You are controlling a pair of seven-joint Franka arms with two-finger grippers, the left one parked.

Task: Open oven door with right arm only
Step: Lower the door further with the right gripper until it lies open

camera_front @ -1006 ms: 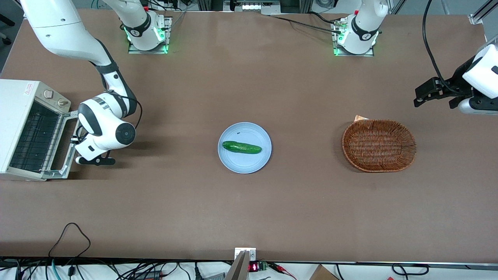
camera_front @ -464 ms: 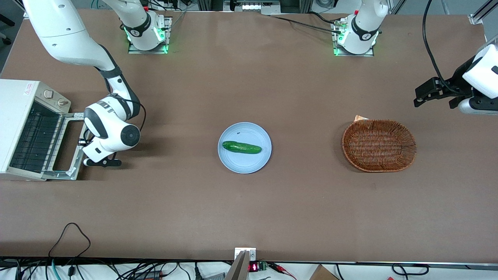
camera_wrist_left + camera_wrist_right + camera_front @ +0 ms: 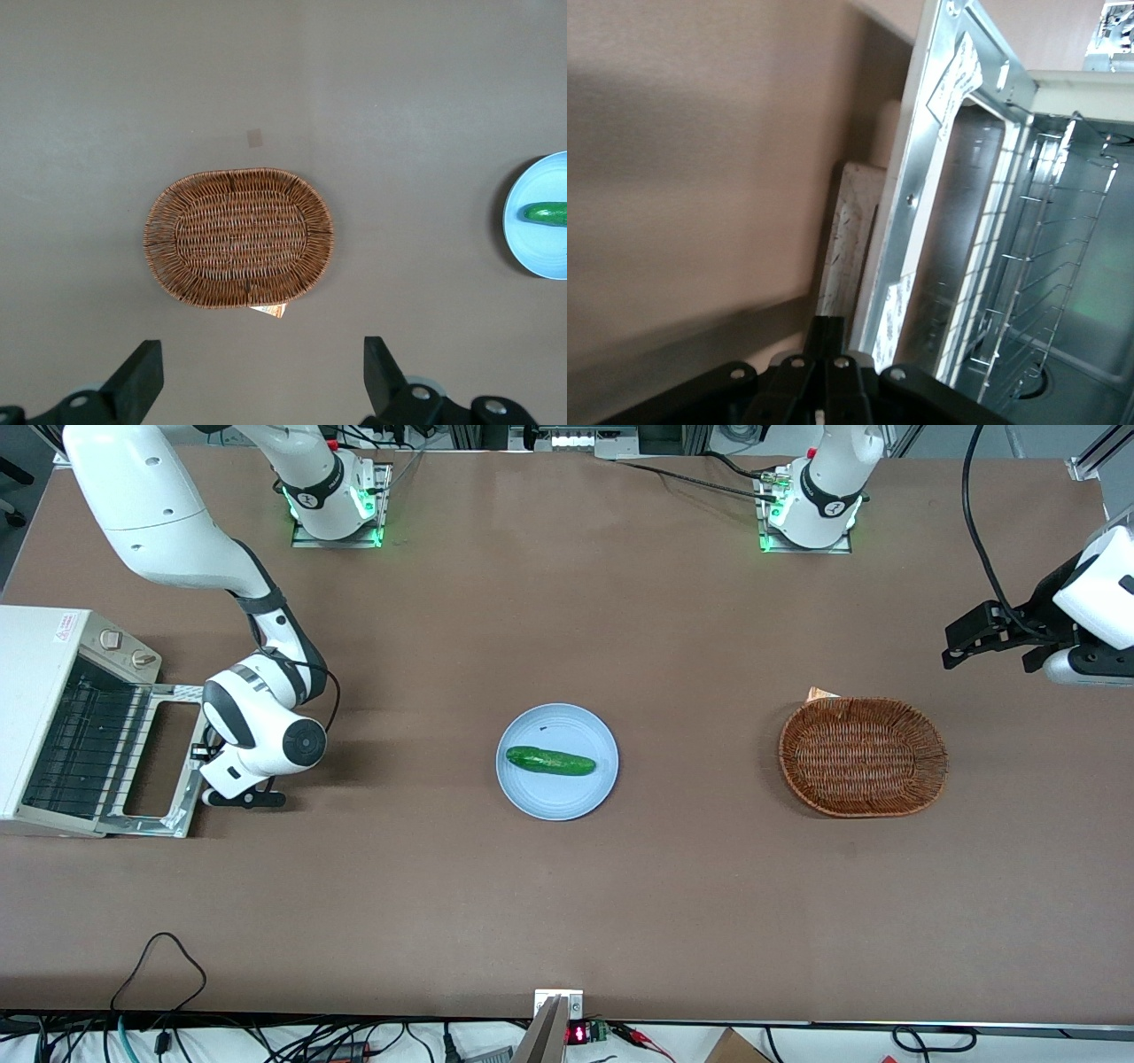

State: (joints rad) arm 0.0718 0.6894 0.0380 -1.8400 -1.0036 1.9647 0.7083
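While swung open, oven door (image 3: 151, 757) touches end effector (image 3: 200, 755).

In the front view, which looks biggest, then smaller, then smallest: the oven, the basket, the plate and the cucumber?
1. the oven
2. the basket
3. the plate
4. the cucumber, lying on the plate

The gripper is at the oven door, which hangs open.

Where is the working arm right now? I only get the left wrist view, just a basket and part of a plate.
Observer: Its gripper is at the outer edge of the oven door, toward the working arm's end of the table.
Operator: Is that door open?
Observer: Yes, it is swung well down in front of the oven.
Operator: Anything inside?
Observer: Only a wire rack shows.
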